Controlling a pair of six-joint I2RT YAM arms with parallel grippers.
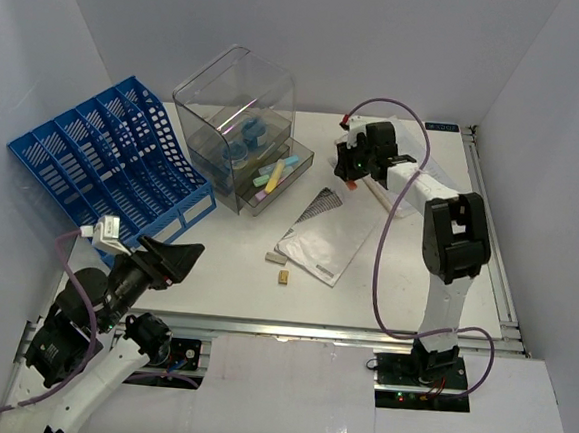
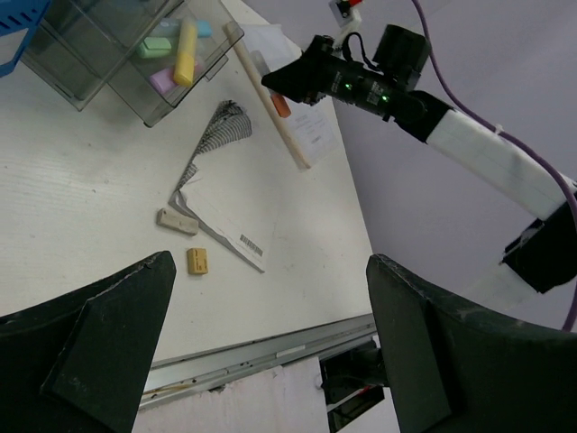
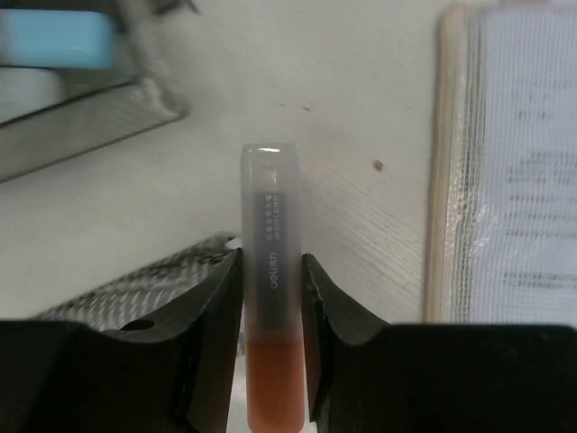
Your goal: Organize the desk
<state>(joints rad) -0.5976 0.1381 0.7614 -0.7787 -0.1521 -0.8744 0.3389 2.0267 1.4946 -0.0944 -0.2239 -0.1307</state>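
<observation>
Two right fingers [image 3: 216,311] tight on orange marker [image 3: 270,298], desk [image 3: 361,117] beneath; left fingers [image 2: 99,352] wide apart.

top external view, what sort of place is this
Likely a lab robot cell staged as an office desk: plain walls box in the white desk, which carries a blue file rack and a clear bin holding highlighters.
</observation>
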